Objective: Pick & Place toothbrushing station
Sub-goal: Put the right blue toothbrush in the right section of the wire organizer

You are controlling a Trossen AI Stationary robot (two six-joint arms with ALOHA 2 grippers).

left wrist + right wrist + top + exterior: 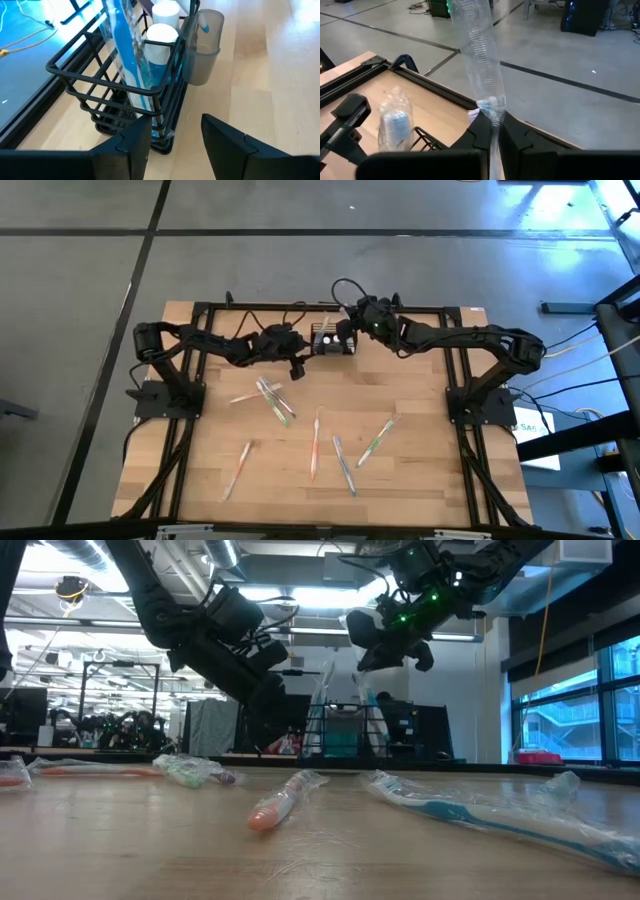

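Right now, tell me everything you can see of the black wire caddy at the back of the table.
The caddy is a small black wire rack with upright open sides, standing level on the wooden table near its far edge, between both arms. Inside stand a blue wrapped toothbrush and white-capped tubes; a grey translucent cup hangs on its side. The left pincer is open just beside it, not touching. The right pincer, above, grips a clear-wrapped item.

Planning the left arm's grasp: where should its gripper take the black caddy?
On the caddy's near top rim wire, coming down from above with one finger inside and one outside. The left gripper stands open before that end; the wrapped toothbrush leaves little room inside.
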